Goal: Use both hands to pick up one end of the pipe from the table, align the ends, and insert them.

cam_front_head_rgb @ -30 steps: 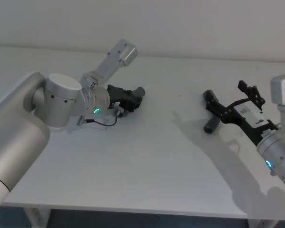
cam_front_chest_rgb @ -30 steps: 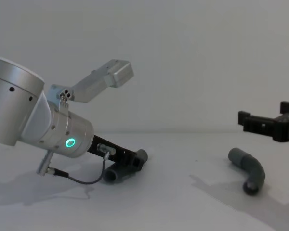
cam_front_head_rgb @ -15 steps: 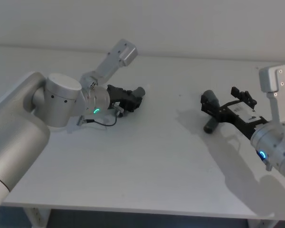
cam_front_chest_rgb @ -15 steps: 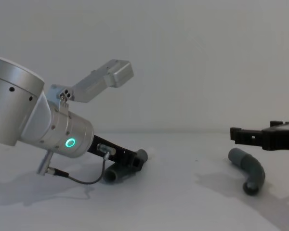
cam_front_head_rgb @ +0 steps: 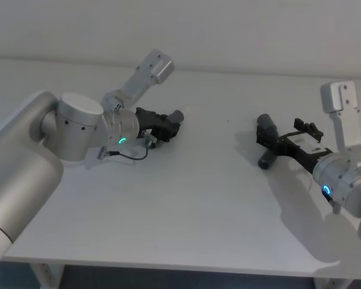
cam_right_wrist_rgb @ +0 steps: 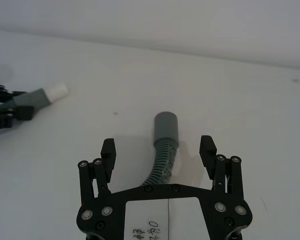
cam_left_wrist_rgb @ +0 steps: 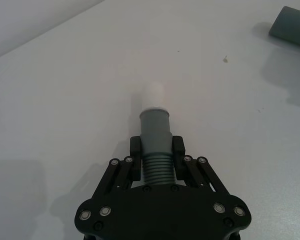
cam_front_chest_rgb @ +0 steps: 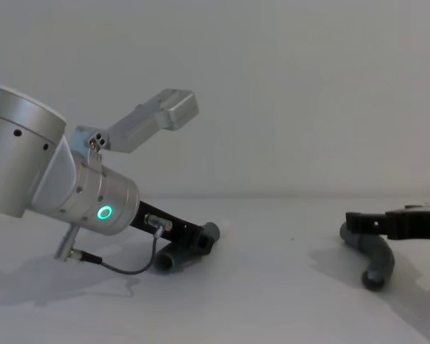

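Note:
My left gripper [cam_left_wrist_rgb: 156, 147] is shut on the gently bent pipe [cam_left_wrist_rgb: 155, 125], low over the table [cam_front_head_rgb: 186, 198] at the left. The pipe's paler narrow end [cam_left_wrist_rgb: 153, 95] sticks out past the fingers. In the head view the left gripper [cam_front_head_rgb: 162, 125] holds this pipe [cam_front_head_rgb: 177, 115] pointing right. The sharper elbow pipe [cam_front_head_rgb: 265, 142] lies on the table at the right. My right gripper [cam_right_wrist_rgb: 157, 146] is open, with a finger on either side of the elbow pipe [cam_right_wrist_rgb: 165, 131]. In the chest view the right gripper [cam_front_chest_rgb: 365, 222] hangs just above the elbow pipe [cam_front_chest_rgb: 378, 256].
The white table stretches bare between the two pipe pieces. A pale wall [cam_front_head_rgb: 228, 30] rises behind the table's far edge. The table's front edge [cam_front_head_rgb: 168, 265] runs along the bottom of the head view.
My right gripper has dropped lower and swung over the elbow pipe, now straddling it. The left gripper and its pipe have not moved.

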{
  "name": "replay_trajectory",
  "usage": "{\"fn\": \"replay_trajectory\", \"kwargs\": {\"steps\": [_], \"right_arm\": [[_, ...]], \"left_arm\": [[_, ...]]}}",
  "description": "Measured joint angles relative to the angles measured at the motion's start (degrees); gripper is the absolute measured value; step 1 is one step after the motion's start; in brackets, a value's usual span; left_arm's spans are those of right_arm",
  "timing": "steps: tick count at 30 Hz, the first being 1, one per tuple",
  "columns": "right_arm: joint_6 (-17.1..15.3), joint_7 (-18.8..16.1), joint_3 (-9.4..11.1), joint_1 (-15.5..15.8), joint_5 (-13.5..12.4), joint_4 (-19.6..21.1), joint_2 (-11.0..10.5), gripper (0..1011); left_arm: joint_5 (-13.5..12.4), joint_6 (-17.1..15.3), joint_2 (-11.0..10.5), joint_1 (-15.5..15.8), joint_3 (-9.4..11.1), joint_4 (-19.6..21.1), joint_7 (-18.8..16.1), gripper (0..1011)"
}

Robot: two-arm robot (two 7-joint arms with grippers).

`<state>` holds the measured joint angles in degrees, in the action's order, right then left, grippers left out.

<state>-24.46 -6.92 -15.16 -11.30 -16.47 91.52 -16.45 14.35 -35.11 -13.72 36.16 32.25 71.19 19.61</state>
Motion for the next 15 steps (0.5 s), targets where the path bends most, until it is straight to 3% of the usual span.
{"fn": "replay_trajectory", "kwargs": {"steps": [15], "right_arm": [[-3.36,1.27,-0.23,-2.21,1.36,-3.97,1.37,1001]], "left_arm": [[0.00,0.00,0.00,0.00,0.00,0.00,0.00,354]]}}
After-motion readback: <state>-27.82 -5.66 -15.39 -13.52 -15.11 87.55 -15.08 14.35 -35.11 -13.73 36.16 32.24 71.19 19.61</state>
